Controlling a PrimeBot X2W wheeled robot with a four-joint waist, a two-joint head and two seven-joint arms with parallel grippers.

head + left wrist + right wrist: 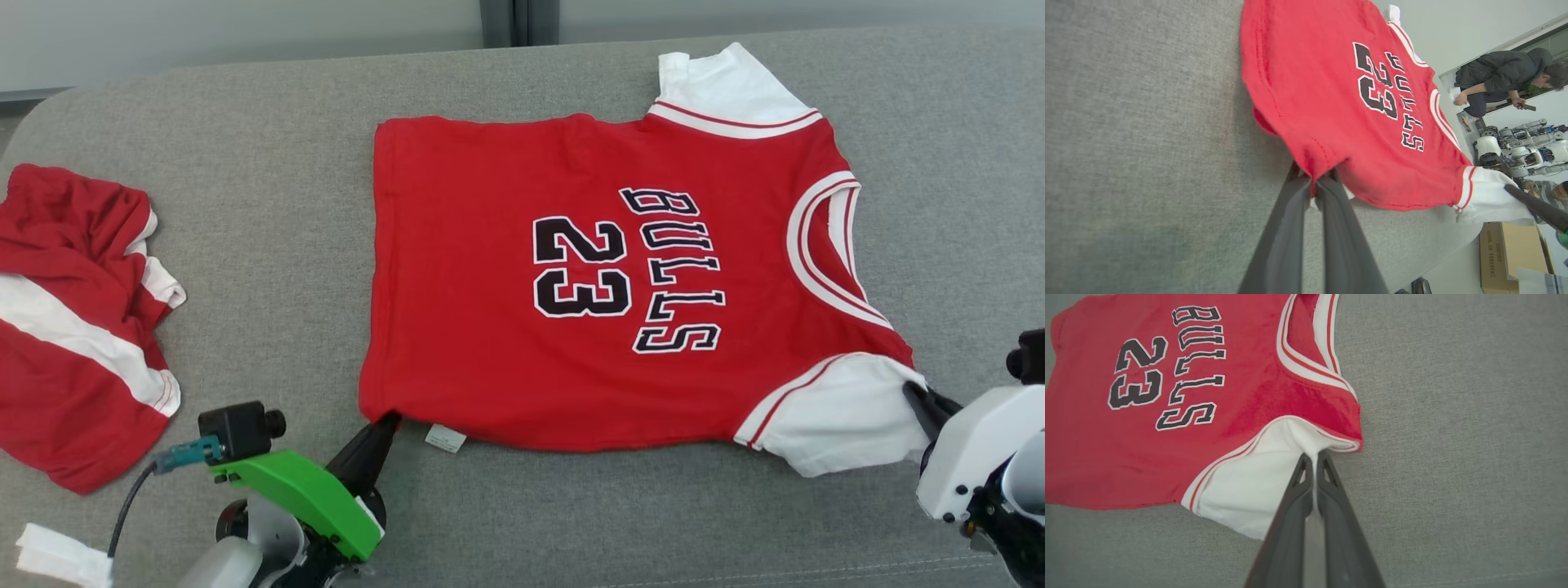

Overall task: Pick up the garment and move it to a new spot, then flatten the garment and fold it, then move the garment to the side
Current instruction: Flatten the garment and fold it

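Left gripper [385, 425] and right gripper [913, 394] clamped on jersey [506, 286].
Hem corner [377, 408] lower centre, white sleeve [841, 412] lower right: near edge held taut, probably to fold it over.

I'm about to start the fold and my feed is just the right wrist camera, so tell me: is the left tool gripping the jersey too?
Observer: Yes. The left tool is shut on the jersey at its near hem corner, beside the white care label.
Operator: How is the side away from me lying?
Observer: The far sleeve lies spread out on the grey cushion.
Operator: Anything else nearby?
Observer: A second red and white garment lies crumpled at the robot's left, apart from the jersey.
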